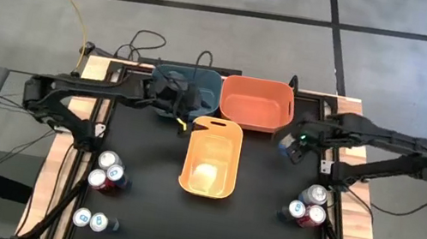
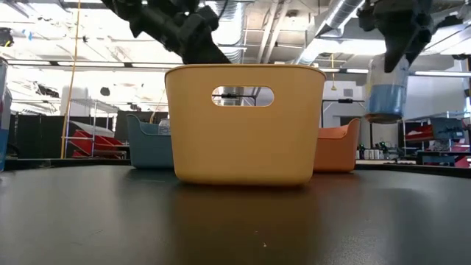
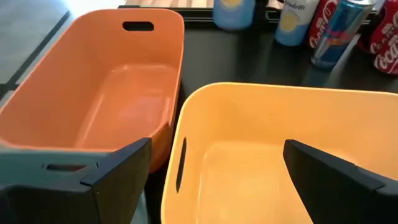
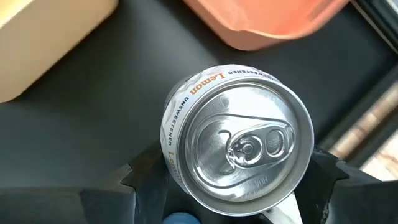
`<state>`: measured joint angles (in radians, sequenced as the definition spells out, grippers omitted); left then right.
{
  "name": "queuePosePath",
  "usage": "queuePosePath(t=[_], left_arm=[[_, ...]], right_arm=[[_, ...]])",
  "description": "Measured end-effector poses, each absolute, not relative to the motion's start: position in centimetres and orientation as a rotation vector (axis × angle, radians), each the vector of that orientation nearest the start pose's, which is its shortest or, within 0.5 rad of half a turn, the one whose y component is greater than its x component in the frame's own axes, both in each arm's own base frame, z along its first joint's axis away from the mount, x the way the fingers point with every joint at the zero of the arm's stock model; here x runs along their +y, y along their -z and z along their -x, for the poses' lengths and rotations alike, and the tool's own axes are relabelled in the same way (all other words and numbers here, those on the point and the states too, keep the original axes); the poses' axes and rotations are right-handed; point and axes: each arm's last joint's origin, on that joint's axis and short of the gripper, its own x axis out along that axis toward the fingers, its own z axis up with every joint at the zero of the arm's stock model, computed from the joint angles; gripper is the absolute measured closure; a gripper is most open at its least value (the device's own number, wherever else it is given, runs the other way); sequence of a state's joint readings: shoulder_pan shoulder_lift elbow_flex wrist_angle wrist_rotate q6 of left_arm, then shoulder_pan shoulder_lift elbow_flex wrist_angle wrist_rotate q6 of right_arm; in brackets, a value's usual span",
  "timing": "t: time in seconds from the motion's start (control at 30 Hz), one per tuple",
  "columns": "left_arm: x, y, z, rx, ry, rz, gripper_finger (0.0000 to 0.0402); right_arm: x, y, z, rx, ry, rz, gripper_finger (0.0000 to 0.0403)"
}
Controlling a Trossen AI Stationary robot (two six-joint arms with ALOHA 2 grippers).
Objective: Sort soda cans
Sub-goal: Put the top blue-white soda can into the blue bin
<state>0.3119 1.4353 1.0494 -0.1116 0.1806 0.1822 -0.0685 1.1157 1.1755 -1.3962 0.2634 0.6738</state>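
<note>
The yellow bin (image 2: 244,125) blocks most of the blue bin (image 2: 149,143) and orange bin (image 2: 337,149) in the low view; soda cans (image 3: 341,28) are cut off at the left wrist picture's edge; the pale patch inside the yellow bin, seen from above, is glare.

One white can (image 4: 239,149) marked "Lemon" hangs upright above the worktop (image 1: 137,211), gripped by the right claw (image 1: 292,146). Upright cans stand in clusters at the left (image 1: 109,173) and right (image 1: 307,212) edges, and the yellow bin (image 1: 215,133) is empty.
</note>
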Motion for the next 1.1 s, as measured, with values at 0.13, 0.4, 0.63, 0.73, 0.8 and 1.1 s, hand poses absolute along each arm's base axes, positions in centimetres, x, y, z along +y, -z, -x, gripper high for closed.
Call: queuePosePath(t=[0.13,0.4,0.63,0.73,0.8,1.1], left_arm=[[9.1,-28.2,-31.7,0.491,-0.07,-0.049,0.0042],[7.4,-28.3,-33.6,0.444,0.001,-0.135,0.0042],[5.8,-29.2,-34.2,0.346,0.038,-0.162,0.0041],[5.2,-29.5,-34.3,0.325,0.054,-0.172,0.0028],[4.9,-29.4,-34.4,0.324,0.061,-0.176,0.0014],[4.9,-29.7,-34.5,0.304,0.029,-0.172,0.0004]], right_arm=[[-1.0,-31.5,-18.7,1.195,0.668,-0.4,0.0139],[0.6,-33.4,-22.8,1.168,0.566,-0.3,0.0139],[0.4,-34.8,-27.4,1.115,0.511,-0.138,0.0139],[0.1,-35.2,-29.5,1.068,0.47,-0.087,0.0139],[0.1,-35.4,-30.5,1.054,0.442,-0.051,0.0139],[0.2,-35.7,-33.7,1.03,0.378,0.038,0.014]])
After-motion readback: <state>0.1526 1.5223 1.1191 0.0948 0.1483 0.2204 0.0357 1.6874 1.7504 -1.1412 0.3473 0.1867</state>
